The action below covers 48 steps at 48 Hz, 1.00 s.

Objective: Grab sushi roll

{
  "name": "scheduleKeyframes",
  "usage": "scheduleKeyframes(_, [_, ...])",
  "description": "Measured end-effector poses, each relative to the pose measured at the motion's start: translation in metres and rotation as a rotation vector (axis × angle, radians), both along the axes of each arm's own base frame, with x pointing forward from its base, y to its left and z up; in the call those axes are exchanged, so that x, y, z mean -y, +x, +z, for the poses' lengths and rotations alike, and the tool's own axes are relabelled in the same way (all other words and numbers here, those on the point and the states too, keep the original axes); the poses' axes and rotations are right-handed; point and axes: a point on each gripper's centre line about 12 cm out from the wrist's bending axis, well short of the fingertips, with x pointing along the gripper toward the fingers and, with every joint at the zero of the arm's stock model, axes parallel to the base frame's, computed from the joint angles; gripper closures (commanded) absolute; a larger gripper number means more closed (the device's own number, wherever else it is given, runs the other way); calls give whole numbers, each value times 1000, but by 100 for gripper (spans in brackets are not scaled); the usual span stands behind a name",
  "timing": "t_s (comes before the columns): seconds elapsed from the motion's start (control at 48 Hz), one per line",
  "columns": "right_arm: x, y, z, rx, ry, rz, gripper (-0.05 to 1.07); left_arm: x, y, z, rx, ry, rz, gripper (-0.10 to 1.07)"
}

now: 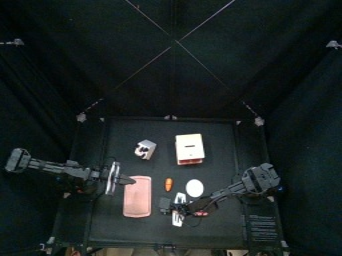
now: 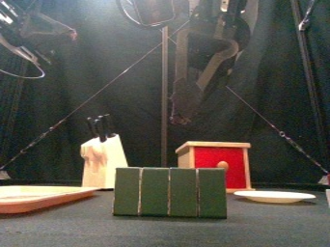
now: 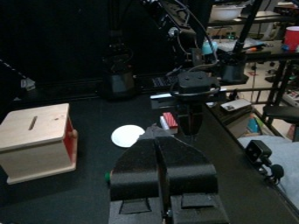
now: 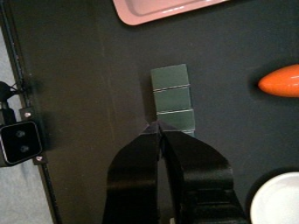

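Now my right gripper is pinched shut, holding nothing, its tips just above the dark green blocky sushi roll, which lies on the black table between a pink tray and a white plate.

A small black table is seen from above, with several things set directly on it. A wooden box with a red side stands toward the back, and a pale knife block is placed to its left. Nearer the front, a pink tray lies at the left, an orange carrot-shaped piece beside it, and a white plate further right. The sushi roll, a row of 4 dark green blocks, sits near the front edge.
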Motion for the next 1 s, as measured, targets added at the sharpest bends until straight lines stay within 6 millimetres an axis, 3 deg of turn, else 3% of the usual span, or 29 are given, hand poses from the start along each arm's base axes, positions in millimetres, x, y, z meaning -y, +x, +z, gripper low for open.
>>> scheduleKeyframes(0.312, [-1, 5, -10, -18, -7, -4, 24, -1, 0, 0, 2, 1, 6, 100])
scheduleKeyframes(0.417, [-1, 6, -12, -23, -12, -3, 17, -2, 0, -1, -2, -1, 8, 100])
scheduleKeyframes(1.0, [7, 16, -33, -56, -54, -7, 13, -3, -1, -4, -2, -3, 13, 100])
